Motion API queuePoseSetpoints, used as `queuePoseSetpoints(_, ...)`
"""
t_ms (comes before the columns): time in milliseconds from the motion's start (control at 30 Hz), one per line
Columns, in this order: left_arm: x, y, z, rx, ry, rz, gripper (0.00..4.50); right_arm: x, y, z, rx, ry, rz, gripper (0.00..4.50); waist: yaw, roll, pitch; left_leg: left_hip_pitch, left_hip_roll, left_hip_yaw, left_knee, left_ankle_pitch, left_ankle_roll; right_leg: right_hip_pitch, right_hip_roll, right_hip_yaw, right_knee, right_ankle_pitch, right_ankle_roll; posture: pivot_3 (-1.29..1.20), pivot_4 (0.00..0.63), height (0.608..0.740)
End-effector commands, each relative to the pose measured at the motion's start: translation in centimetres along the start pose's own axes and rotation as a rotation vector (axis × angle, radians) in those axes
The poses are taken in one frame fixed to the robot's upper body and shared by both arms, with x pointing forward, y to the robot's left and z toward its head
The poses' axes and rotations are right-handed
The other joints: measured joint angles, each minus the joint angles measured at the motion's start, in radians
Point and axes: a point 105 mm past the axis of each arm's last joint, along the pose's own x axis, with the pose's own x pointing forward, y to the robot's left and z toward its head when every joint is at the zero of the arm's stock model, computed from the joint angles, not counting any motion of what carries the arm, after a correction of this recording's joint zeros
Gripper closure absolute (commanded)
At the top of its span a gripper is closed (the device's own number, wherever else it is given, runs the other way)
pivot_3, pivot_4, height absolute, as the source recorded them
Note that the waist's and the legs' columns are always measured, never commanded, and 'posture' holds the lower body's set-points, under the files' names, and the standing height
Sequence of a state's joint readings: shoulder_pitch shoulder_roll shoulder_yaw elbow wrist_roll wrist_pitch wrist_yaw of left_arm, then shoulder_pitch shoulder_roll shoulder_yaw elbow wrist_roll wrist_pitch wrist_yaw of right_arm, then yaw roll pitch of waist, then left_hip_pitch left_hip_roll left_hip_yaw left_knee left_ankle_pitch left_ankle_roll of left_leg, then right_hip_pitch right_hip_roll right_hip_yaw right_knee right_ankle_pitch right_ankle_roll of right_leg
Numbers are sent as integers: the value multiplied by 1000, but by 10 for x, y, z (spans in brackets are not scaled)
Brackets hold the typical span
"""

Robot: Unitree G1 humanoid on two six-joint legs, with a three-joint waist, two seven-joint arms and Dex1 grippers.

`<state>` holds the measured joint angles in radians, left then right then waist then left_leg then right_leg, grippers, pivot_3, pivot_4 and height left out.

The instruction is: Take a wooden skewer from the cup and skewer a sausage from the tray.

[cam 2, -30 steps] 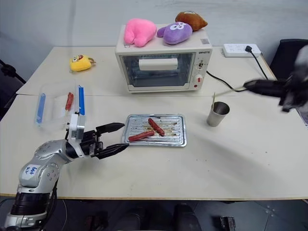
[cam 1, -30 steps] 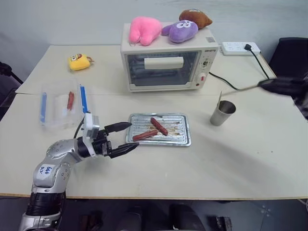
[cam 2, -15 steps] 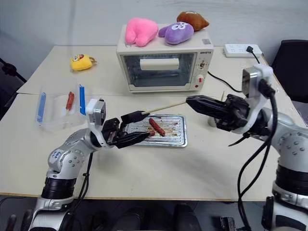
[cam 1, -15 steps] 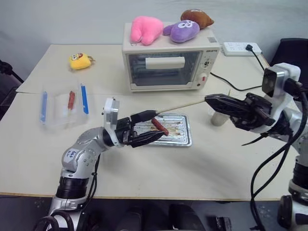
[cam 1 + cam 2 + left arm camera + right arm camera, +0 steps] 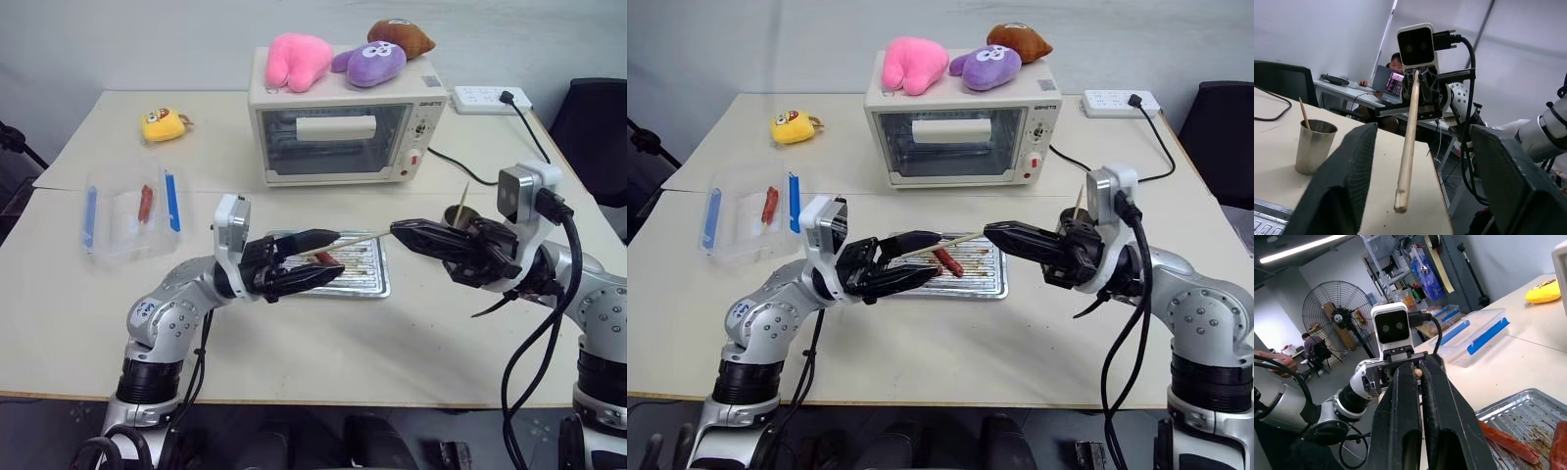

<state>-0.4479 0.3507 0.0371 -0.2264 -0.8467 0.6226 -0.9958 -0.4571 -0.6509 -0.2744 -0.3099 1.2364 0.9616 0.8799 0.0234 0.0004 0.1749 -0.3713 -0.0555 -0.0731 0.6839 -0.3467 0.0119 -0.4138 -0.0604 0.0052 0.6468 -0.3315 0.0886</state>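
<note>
A pale cream bench [image 5: 294, 362] carries a flat rectangular silver metal baking tray [image 5: 377, 286] with a raised rim and brown grease marks. Short dark red-brown sausages lie on it; one sausage [image 5: 947, 261] shows between the two arms. Over the tray, the right end effector [image 5: 991, 232] is clenched on one end of a very thin, straight, pale tan wooden skewer [image 5: 955, 241], held roughly level and pointing toward the robot's left. The skewer's free end sits between the two black fingers [image 5: 1347, 181] of the left end effector [image 5: 331, 257], which stand apart on either side of the stick without touching it. A small plain silver-grey metal cup [image 5: 1313, 146] stands on the bench to the right of the tray, partly behind the right arm, with another wooden stick leaning inside it. Behind the tray is a cream toaster oven [image 5: 343, 127] topped with pink, purple and brown plush toys. A clear plastic box with blue clips [image 5: 132, 211] sits at the left, a yellow plush toy [image 5: 162, 124] beyond it
</note>
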Motion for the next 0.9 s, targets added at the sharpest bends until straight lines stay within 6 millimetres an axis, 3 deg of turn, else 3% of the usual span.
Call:
queuePoseSetpoints(33, 3, -8, 6, 26, -11, -33, 2602, 5, 7, 1, -27, -11, 29, 4500, 0, 0, 0, 0, 0, 0, 0, 0, 0, 0, 0, 0, 0, 0, 0, 0, 150, 740)
queuePoseSetpoints(267, 4, -8, 7, 30, -17, -30, 4310, 4, 6, -7, -17, 10, 24, 4500, 0, 0, 0, 0, 0, 0, 0, 0, 0, 0, 0, 0, 0, 0, 0, 0, 150, 740)
queuePoseSetpoints(367, 3, -10, 5, 23, -3, -30, 4472, 3, 1, -6, 18, -13, -19, 4500, 0, 0, 0, 0, 0, 0, 0, 0, 0, 0, 0, 0, 0, 0, 0, 0, 150, 740)
queuePoseSetpoints(533, -23, 0, 5, 57, 32, 92, 4500, -19, -13, -6, -185, -12, -192, 3311, 0, 0, 0, 0, 0, 0, 0, 0, 0, 0, 0, 0, 0, 0, 0, 0, 150, 740)
queuePoseSetpoints(700, -86, 16, -1, 156, 78, 355, 4500, -61, -14, -35, -368, 173, -314, 1907, 2, 0, 0, 0, 0, 0, -2, 0, 0, 0, 0, 0, -2, 0, 0, 0, 150, 740)
queuePoseSetpoints(900, -158, 23, -4, 197, 55, 702, 4500, -124, -10, -73, -390, 320, -453, 312, 3, 0, 0, 2, 0, 0, -2, 0, 0, 3, 0, 0, -2, 0, 0, 0, 150, 740)
